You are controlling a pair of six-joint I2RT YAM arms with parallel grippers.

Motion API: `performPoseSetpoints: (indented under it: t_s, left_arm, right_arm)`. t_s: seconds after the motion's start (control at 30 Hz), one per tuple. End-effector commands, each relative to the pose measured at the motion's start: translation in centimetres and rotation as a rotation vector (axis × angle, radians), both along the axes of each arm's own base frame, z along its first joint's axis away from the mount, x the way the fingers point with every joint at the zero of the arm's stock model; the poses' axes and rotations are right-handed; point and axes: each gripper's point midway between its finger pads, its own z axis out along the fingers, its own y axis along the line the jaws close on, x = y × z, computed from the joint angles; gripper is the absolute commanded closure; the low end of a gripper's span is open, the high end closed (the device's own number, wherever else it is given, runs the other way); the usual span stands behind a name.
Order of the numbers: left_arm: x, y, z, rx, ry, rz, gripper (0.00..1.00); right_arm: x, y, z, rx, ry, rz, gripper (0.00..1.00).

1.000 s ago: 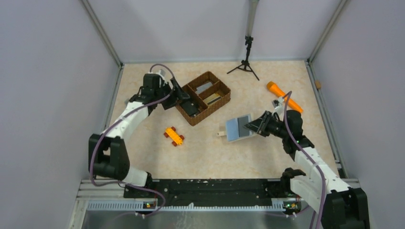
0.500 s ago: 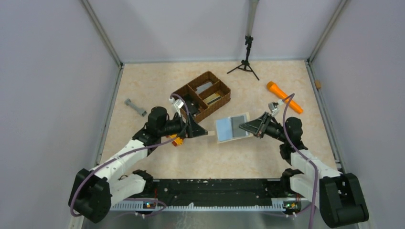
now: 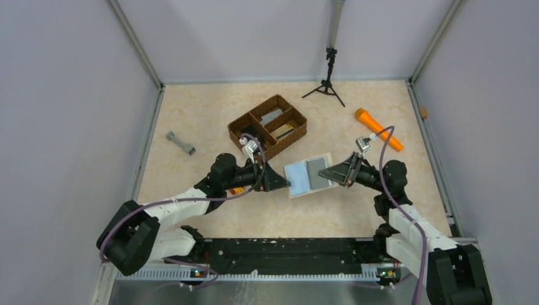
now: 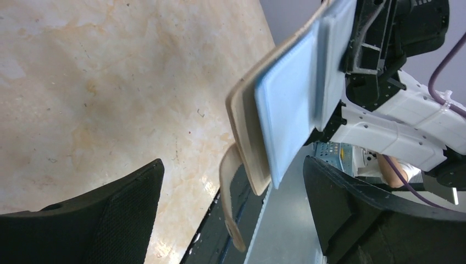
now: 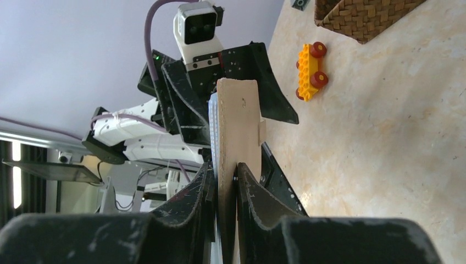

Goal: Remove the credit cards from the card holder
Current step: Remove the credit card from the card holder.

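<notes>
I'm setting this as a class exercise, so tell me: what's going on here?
The right gripper is shut on one edge of the card holder, holding it open with the blue inside up. The left gripper is open, with its fingers either side of the holder's opposite edge, not yet closed on it. The wicker tray sits behind them.

Beige card holder (image 3: pixel 296 176), pale blue inside, brown woven tray (image 3: pixel 283 146), yellow toy car (image 5: pixel 308 64), wheels perhaps red
</notes>
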Motion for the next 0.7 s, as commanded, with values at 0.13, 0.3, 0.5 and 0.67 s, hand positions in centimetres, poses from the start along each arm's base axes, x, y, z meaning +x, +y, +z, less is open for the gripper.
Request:
performPoseSetpoints:
  t_s: [0.13, 0.3, 0.5, 0.67]
  left_arm:
    - [1.6, -1.0, 1.9, -0.004, -0.058, 0.048, 0.08]
    - [0.9, -2.0, 1.2, 0.118, -0.113, 0.028, 0.10]
    - [1.0, -3.6, -0.1, 0.071, -0.060, -0.008, 0.28]
    - [0.6, -4.1, 0.6, -0.003, -0.061, -0.029, 0.79]
  right_arm:
    - [-1.0, 0.3, 0.5, -0.017, -0.072, 0.056, 1.00]
    - [-1.3, 0.5, -0.7, -0.059, -0.063, 0.058, 1.00]
    - [-2.4, 0.9, -1.0, -0.055, -0.062, 0.078, 1.00]
    - [-2.0, 0.6, -2.4, -0.154, -0.057, 0.026, 1.00]
